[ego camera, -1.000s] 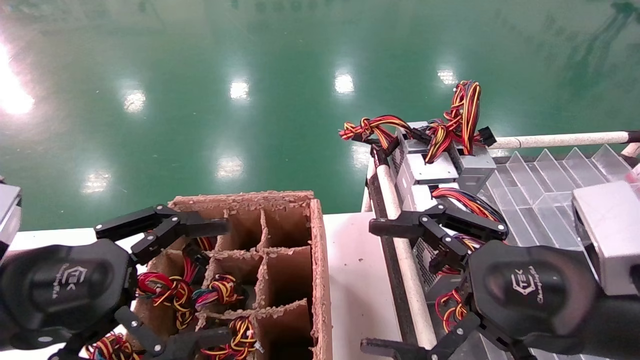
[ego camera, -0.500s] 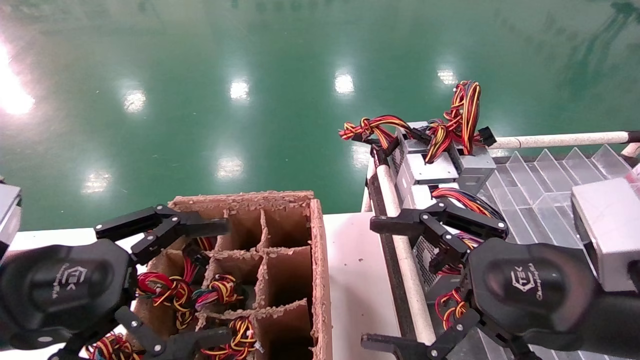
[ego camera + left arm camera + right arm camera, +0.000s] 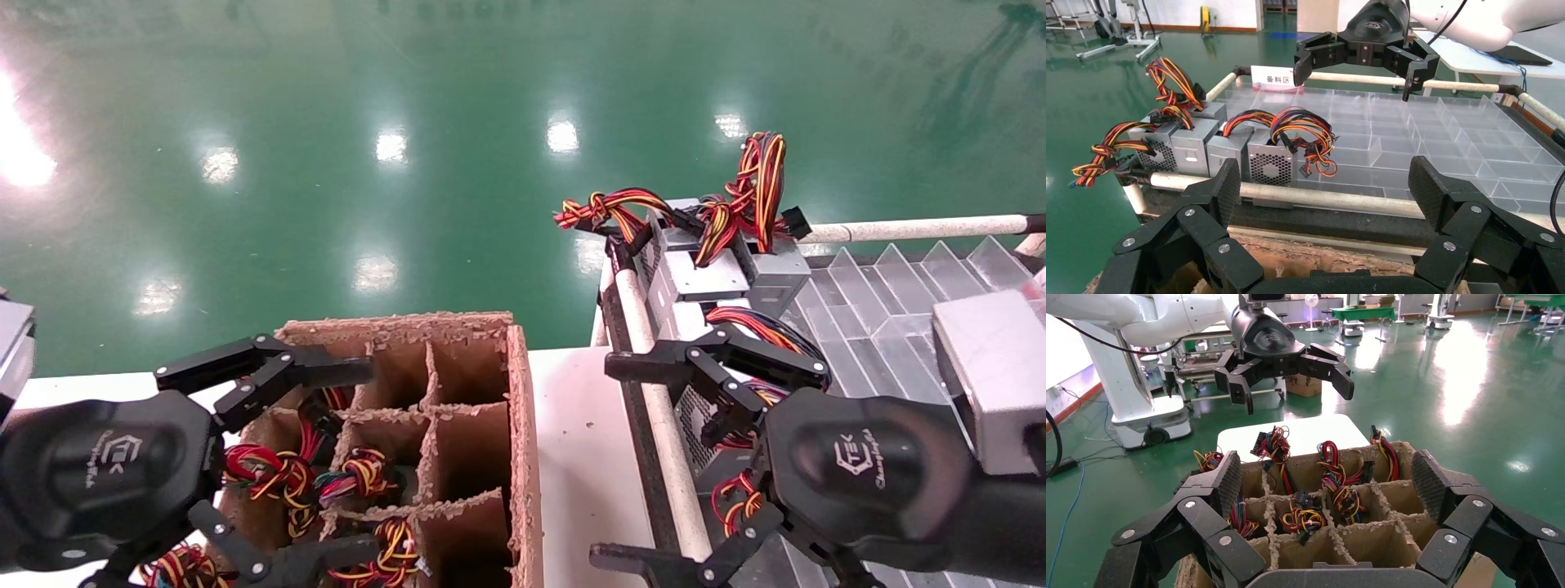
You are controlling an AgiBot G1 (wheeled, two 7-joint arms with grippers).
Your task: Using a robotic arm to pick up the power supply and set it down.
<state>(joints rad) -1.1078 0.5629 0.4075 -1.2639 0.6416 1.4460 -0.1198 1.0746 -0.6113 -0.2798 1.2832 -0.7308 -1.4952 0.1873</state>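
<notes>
Several grey power supplies [image 3: 703, 278] with red, yellow and black wire bundles stand in a row at the far-left corner of the rack [image 3: 1193, 147]. One of them [image 3: 1269, 164] has long loose wire loops. More tied wire bundles [image 3: 359, 475] poke out of the cells of a cardboard divider box [image 3: 1300, 517]. My left gripper [image 3: 359, 461] hovers open over that box, holding nothing [image 3: 1324, 190]. Above the rack's left rail my right gripper [image 3: 609, 465] hangs open and empty, beside the row of units [image 3: 1324, 478].
The cardboard box [image 3: 519, 425] sits on a white table [image 3: 584, 441]. The rack has a white tube rail [image 3: 662, 441] and a clear plastic tray of dividers [image 3: 882, 302]. A sign card [image 3: 1272, 78] stands at the tray's right edge. Green floor lies beyond.
The right gripper has shifted very slightly. Everything else stands as before.
</notes>
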